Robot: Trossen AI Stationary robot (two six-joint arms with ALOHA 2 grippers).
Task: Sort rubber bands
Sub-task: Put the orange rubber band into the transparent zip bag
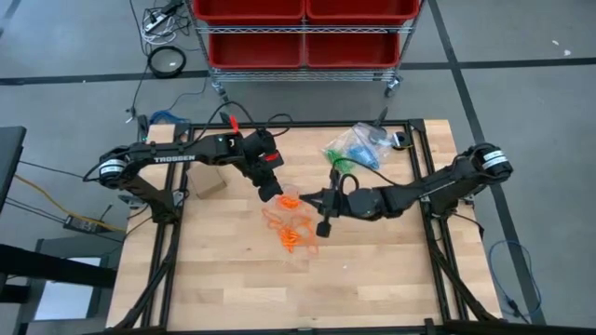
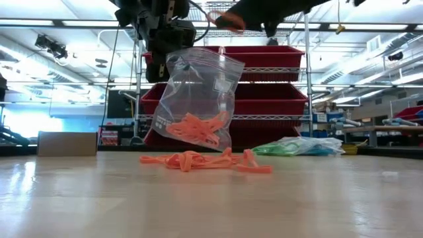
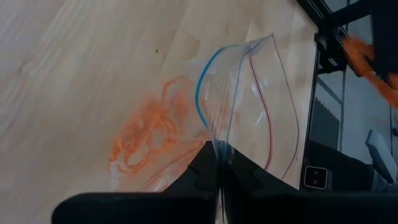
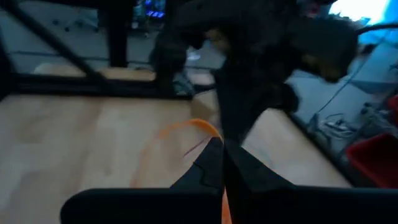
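Left gripper (image 1: 271, 191) at frame centre in the high view, clenched on the rim of a clear zip bag (image 2: 196, 99); bag hanging off the table, some orange rubber bands (image 2: 198, 129) bunched in its bottom. Right gripper (image 1: 307, 199) just right of it, fingers pinched together on one orange band (image 4: 186, 127). Loose orange pile (image 1: 291, 228) on the wood just below both grippers. Green and blue bands (image 1: 354, 149) in clear bags toward upper right of the table (image 1: 223, 279). Small cardboard box (image 1: 207, 182) at left.
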